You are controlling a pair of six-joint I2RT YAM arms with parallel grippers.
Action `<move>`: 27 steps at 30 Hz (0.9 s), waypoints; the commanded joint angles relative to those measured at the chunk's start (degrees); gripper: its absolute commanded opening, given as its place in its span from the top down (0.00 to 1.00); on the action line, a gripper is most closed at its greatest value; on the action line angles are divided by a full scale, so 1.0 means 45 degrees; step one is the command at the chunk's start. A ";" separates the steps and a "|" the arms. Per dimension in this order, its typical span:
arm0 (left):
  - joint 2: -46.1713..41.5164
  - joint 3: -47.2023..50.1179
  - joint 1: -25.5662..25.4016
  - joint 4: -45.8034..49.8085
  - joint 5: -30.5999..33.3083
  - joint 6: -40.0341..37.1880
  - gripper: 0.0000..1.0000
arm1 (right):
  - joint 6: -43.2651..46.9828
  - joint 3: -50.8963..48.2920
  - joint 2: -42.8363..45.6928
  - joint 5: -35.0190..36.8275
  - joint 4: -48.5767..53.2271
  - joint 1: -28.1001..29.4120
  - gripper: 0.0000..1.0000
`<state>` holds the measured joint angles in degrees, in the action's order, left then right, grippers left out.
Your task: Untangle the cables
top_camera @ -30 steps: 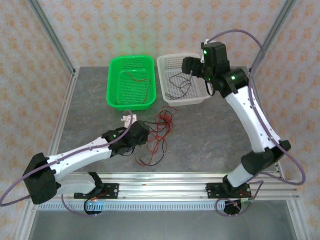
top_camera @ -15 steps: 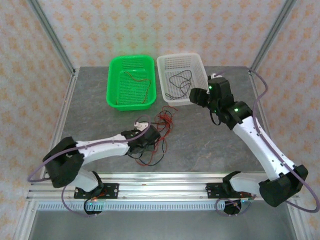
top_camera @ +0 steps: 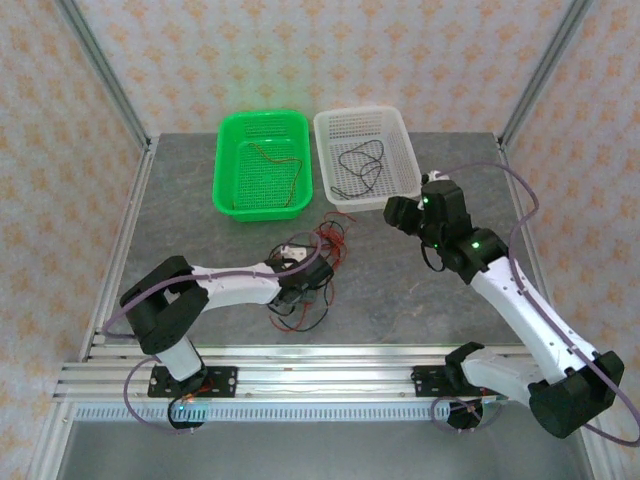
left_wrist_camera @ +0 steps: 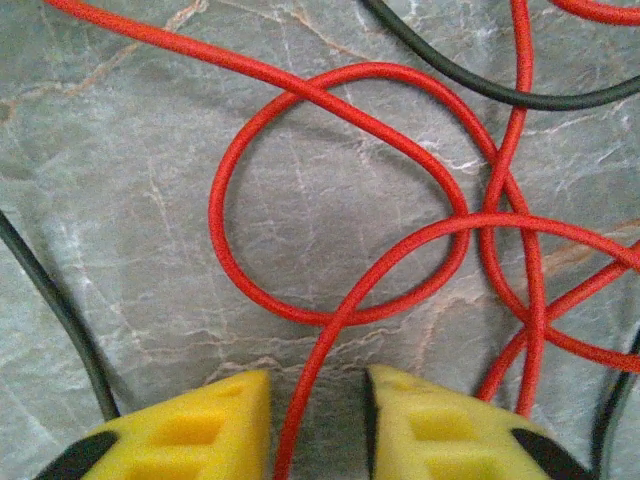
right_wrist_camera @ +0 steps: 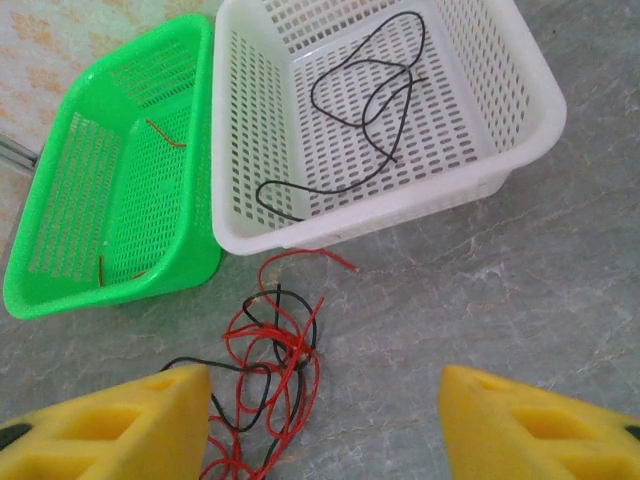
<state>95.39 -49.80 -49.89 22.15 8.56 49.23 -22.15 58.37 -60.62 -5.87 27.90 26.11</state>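
Observation:
A tangle of red and black cables [top_camera: 330,246] lies on the grey table in front of the baskets, also seen as cables [right_wrist_camera: 272,352] in the right wrist view. My left gripper [top_camera: 314,272] is down on the tangle's near part. It is closing, and one strand of a red cable [left_wrist_camera: 340,300] runs between its yellow fingertips [left_wrist_camera: 225,415]. Red loops and black strands fill the left wrist view. My right gripper [top_camera: 396,212] hovers right of the tangle, partly open and holding nothing, as the right gripper [right_wrist_camera: 325,425] shows in its own view.
A green basket [top_camera: 228,160] at the back holds a red cable [top_camera: 276,164]. Beside it a white basket [top_camera: 400,135] holds a black cable [top_camera: 360,163]. In the right wrist view the white basket [right_wrist_camera: 520,70] and green basket [right_wrist_camera: 60,200] lie just beyond the tangle.
My left gripper has pushed rightward into the tangle and now straddles a red strand. My right arm has swung off the white basket and come down toward the table's middle.

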 commanded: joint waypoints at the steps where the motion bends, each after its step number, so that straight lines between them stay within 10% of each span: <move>1: 0.0173 -0.0202 0.0010 0.0048 0.0644 -0.0081 0.87 | -0.0624 -0.0615 0.0324 -0.0411 -0.0564 0.0106 0.42; 5: -0.0079 -0.0434 0.0003 0.0224 0.0817 -0.0178 1.00 | -0.0992 -0.1193 0.0442 -0.0585 -0.0832 0.0266 0.45; 27: -0.3100 -0.2910 -0.0073 0.2969 0.1686 -0.1001 1.00 | -0.2295 -0.3913 0.0087 -0.2951 -0.4265 0.0747 0.48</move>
<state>83.81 -60.16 -49.89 31.20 13.82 46.39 -30.81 42.15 -59.20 -15.84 14.63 29.12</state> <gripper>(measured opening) 0.043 0.520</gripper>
